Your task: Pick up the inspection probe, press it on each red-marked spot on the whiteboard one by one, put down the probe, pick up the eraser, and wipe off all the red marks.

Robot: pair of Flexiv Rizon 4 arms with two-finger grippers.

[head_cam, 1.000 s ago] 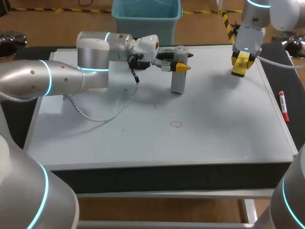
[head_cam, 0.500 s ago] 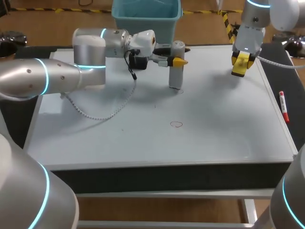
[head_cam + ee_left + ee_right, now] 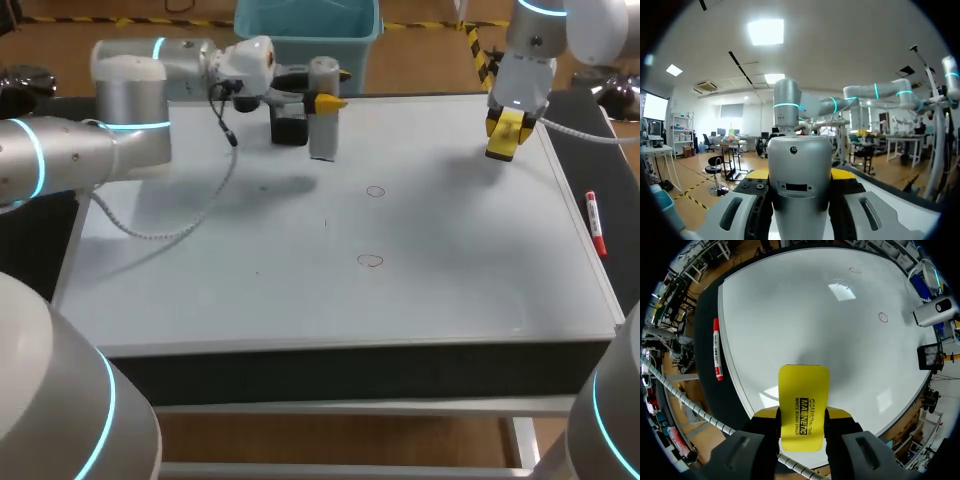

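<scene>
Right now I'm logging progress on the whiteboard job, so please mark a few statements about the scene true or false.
1. The left gripper is shut on the probe. True.
2. The right gripper is empty. False: it is shut on the yellow eraser.
3. Two red marks show on the whiteboard. True.
4. The red marker lies on the whiteboard. False: it lies on the dark table edge beside it.

- Left arm (image 3: 120,110): smooth silver tubes, glowing cyan rings, white wrist.
- White coiled cable (image 3: 150,234) runs from the wrist toward 7 o'clock.
- Right arm (image 3: 530,50): same silver; yellow fingertips (image 3: 839,413).
</scene>
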